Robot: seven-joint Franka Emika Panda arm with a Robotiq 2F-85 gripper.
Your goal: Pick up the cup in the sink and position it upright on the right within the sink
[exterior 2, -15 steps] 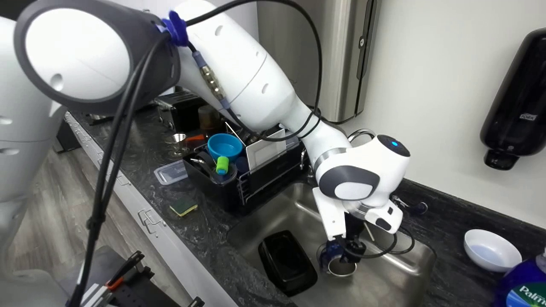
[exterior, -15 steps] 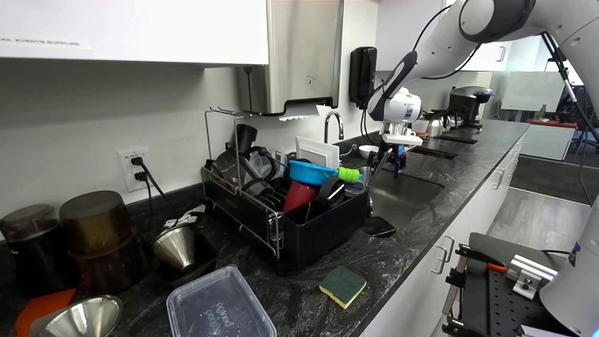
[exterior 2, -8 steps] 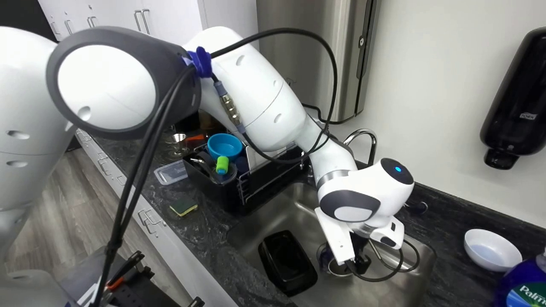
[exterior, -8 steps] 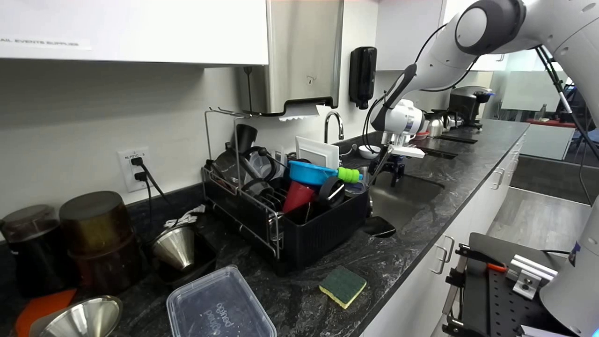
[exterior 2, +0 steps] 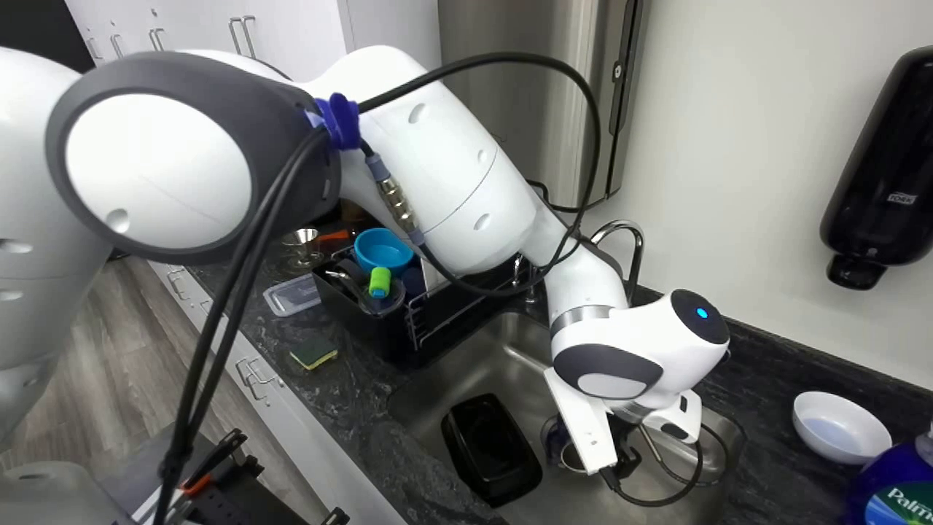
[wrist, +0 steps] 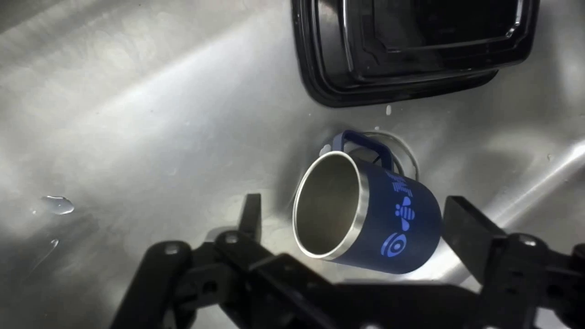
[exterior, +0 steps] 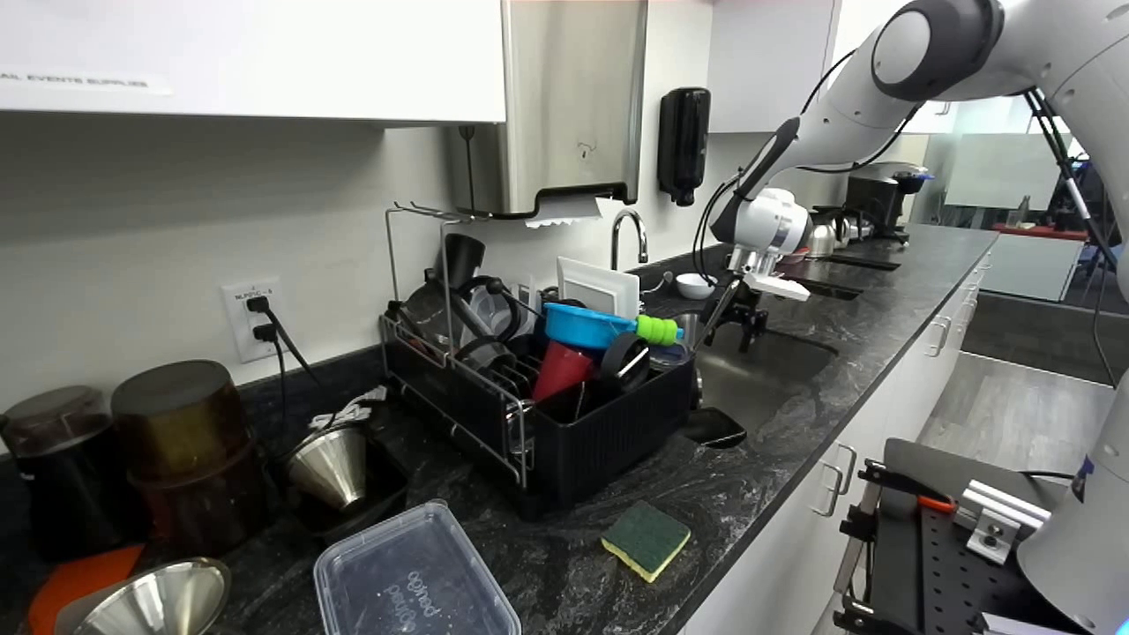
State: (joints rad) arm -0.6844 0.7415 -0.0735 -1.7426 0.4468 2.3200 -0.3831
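Green and yellow square sponge (exterior 2: 313,352): lies on the black swirly counter (exterior 2: 372,419).
Shiny black plastic box (exterior 2: 492,448): sits in the silver metal sink (exterior 2: 503,364).
Dark blue metal cup with a handle (wrist: 379,210): lies on its side in the sink, near the box.
Black jaws: stand wide apart; in the wrist view the cup shows between them.
Round white bowl (exterior 2: 842,426): rests on the counter.

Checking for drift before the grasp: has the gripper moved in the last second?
Yes. In an exterior view, the gripper has shifted down and slightly right, judged against the black wall dispenser.
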